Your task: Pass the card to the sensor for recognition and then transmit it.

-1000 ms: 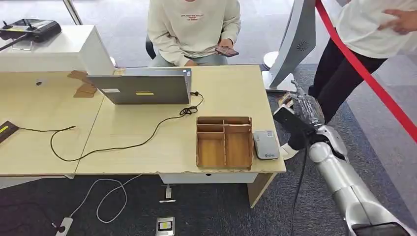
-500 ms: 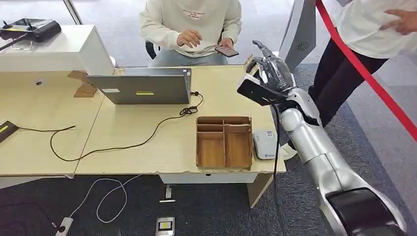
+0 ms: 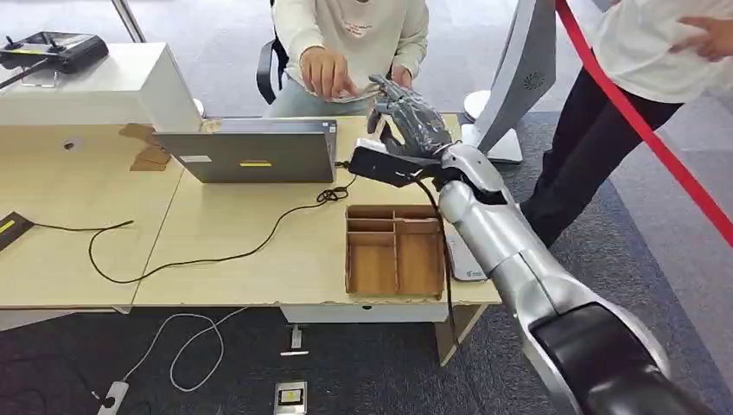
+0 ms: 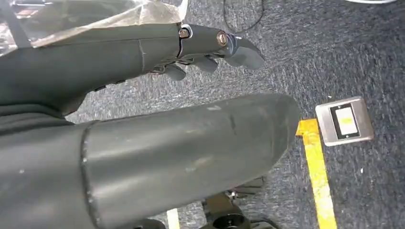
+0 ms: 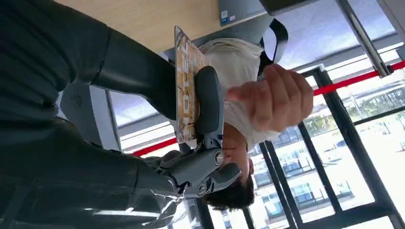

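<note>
The right hand (image 3: 406,117) pinches the card (image 5: 185,86) edge-on, offering it to the seated person's hand (image 3: 324,71); the left hand (image 4: 143,109) hangs empty.

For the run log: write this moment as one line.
right robot hand: holds card out | person's hand: reaching, apart | left robot hand: hanging, empty

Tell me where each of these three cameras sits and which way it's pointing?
Head view: high on the robot, looking forward and down at the desk; the silver right arm reaches in, its right robot hand held out toward a seated person's hand.
Left wrist view: behind the hanging left robot hand, looking down at dark carpet.
Right wrist view: behind the right robot hand, which pinches the card, facing the person and the windows.
Shared: head and right wrist views both show the right robot hand and the person's hand.
</note>
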